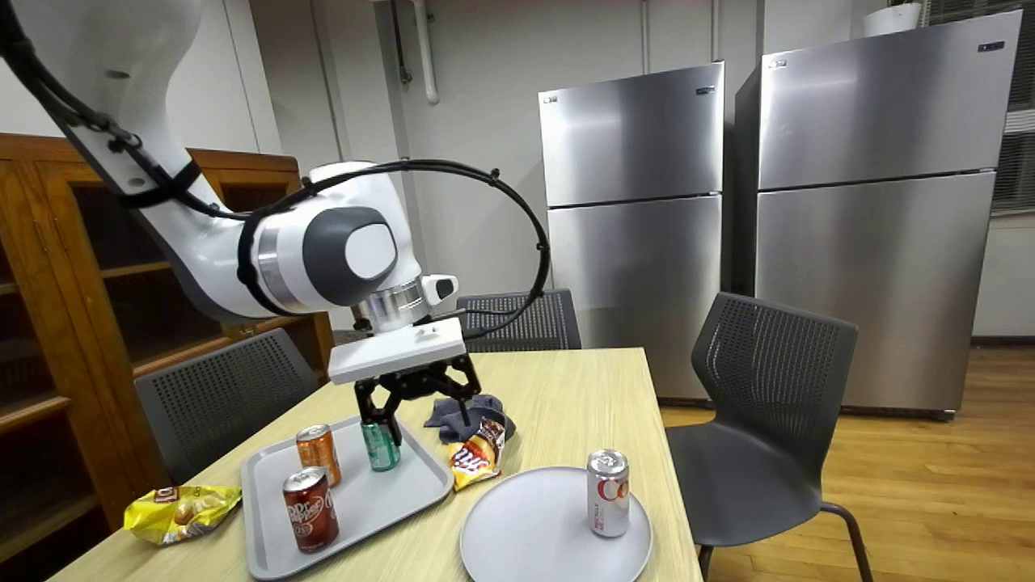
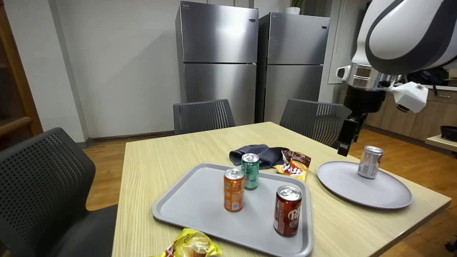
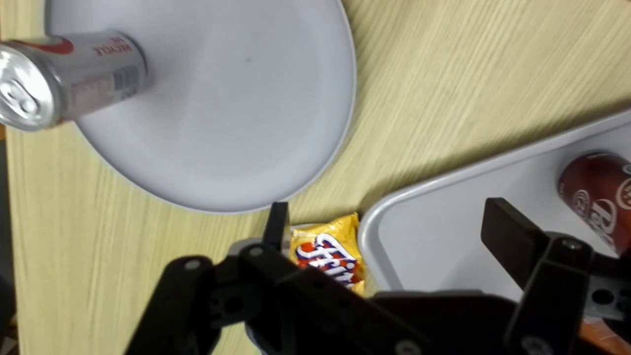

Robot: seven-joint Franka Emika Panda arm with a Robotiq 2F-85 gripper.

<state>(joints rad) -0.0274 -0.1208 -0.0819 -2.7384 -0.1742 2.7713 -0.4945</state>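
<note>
My gripper (image 1: 431, 428) is open and empty in the air above the table; it also shows in an exterior view (image 2: 344, 148) and in the wrist view (image 3: 387, 222). Below its fingers lie a Fritos bag (image 3: 328, 251) and a corner of the grey tray (image 3: 434, 236). On the tray stand a green can (image 2: 250, 173), an orange can (image 2: 234, 191) and a dark red Dr Pepper can (image 2: 287, 212). One finger partly covers the green can (image 1: 380, 449) in an exterior view. A silver Coke can (image 1: 608, 497) stands upright on a round grey plate (image 1: 517, 525).
A dark cloth (image 2: 262, 154) lies crumpled behind the Fritos bag. A yellow snack bag (image 1: 182, 513) lies beside the tray. Dark chairs (image 1: 764, 453) stand around the wooden table (image 1: 582, 396). Two steel refrigerators (image 1: 635, 242) and a wooden cabinet (image 1: 48, 323) stand behind.
</note>
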